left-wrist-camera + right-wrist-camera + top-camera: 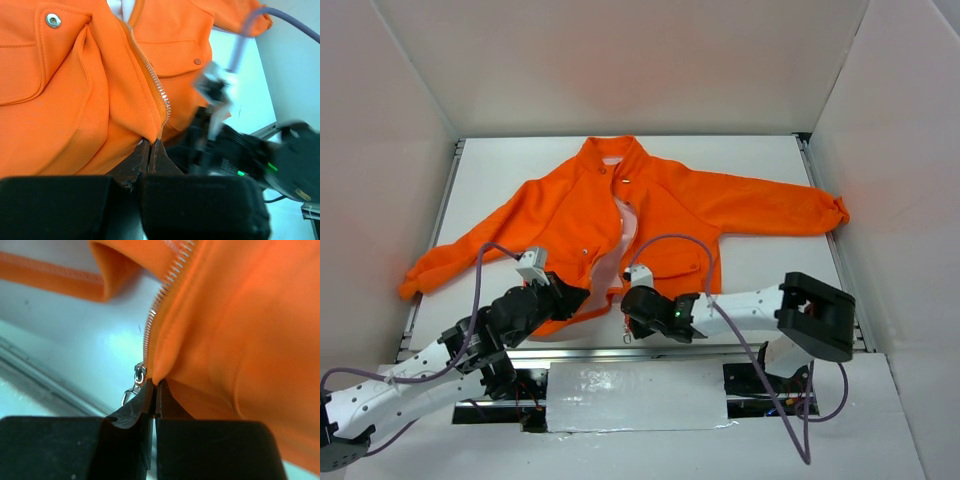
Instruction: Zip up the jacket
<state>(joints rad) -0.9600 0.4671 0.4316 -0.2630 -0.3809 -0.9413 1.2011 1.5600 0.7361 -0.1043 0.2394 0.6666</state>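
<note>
Left arm: stretched low from the near left corner; the left claw point(150, 150) is clamped on the bottom hem of the jacket point(660, 200), beside the zipper teeth point(156, 90).
Right arm: bent in from the right; the right claw point(156, 387) is pressed together on the other front's hem corner, with the slider point(139, 374) just beside it.
Jacket: flat on the table point(760, 160), collar away from the arms, sleeves spread, front open.

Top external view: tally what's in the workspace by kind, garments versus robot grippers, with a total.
Bright orange fabric jacket: 1
Black two-finger grippers: 2, the left gripper and the right gripper, each pinching the jacket's bottom edge by the zipper
Total: 3
</note>
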